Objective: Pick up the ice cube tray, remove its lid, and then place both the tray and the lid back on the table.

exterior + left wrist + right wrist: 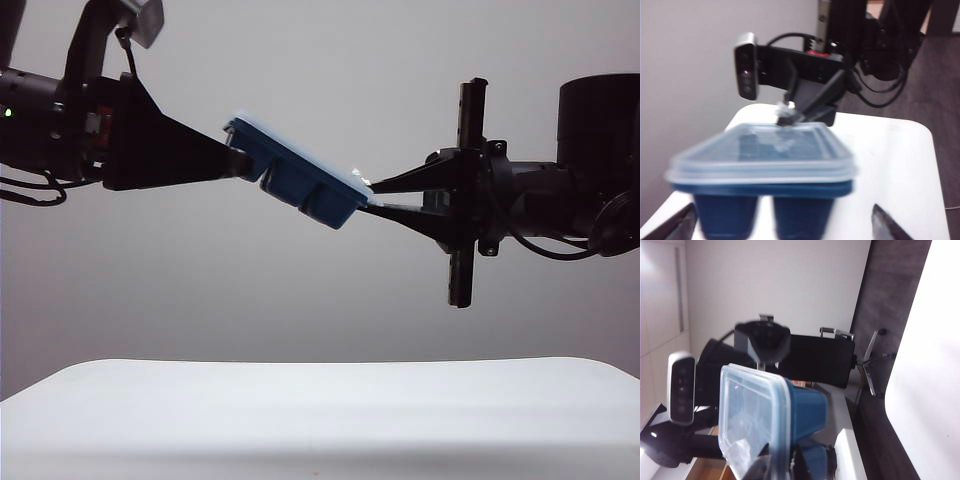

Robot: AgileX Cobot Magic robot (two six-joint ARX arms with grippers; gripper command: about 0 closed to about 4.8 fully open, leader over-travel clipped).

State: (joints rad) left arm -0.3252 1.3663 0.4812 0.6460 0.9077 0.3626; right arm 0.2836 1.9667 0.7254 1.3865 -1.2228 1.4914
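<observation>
Held high above the bench (pixel 320 410), the lidded ice cube tray (pixel 300 185) slopes down toward the right gripper (pixel 372 198), clamped on its lid (pixel 305 155) corner; left gripper (pixel 238 160) jaws spread wide.

— How does the left gripper (pixel 238 160) stand?
— Level, reaching inward from the left, fingers (pixel 682 226) spread wide.
— The right gripper (pixel 368 195)?
— Opposite it, fingers pinched shut, tips a tray's length from the left's.
</observation>
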